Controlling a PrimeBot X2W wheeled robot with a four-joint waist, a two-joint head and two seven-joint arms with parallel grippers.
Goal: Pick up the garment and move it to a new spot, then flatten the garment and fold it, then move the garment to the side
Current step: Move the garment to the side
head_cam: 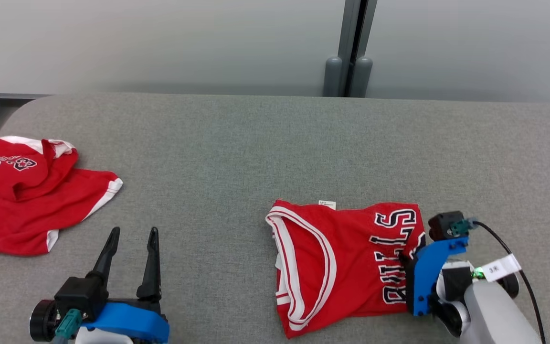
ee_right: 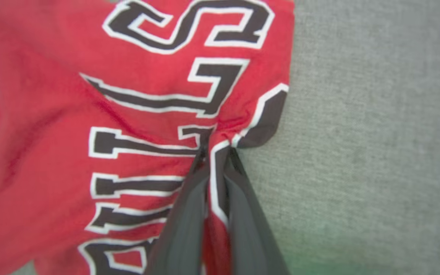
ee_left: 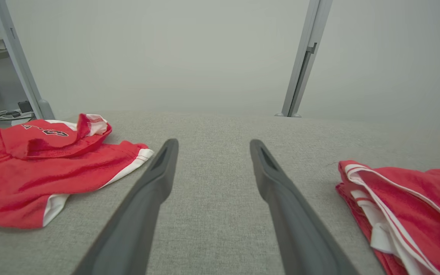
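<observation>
The garment (head_cam: 342,258) is a red jersey with black-and-white lettering and white trim, lying folded on the grey table right of centre. My right gripper (head_cam: 411,260) stands at its right edge. In the right wrist view the two dark fingers (ee_right: 183,214) are pressed together on a pinched fold of the jersey (ee_right: 90,95), so the right gripper (ee_right: 216,149) is shut on the cloth. My left gripper (head_cam: 132,234) rests open at the lower left, well apart from the jersey (ee_left: 407,206). In the left wrist view, bare table lies between the left gripper's (ee_left: 212,145) spread fingers.
A second red garment (head_cam: 22,191) with white trim lies crumpled at the table's left edge, also seen as a red heap (ee_left: 33,172) left of my fingers. The grey table (head_cam: 275,143) runs back to a pale wall with a grey post (head_cam: 351,48).
</observation>
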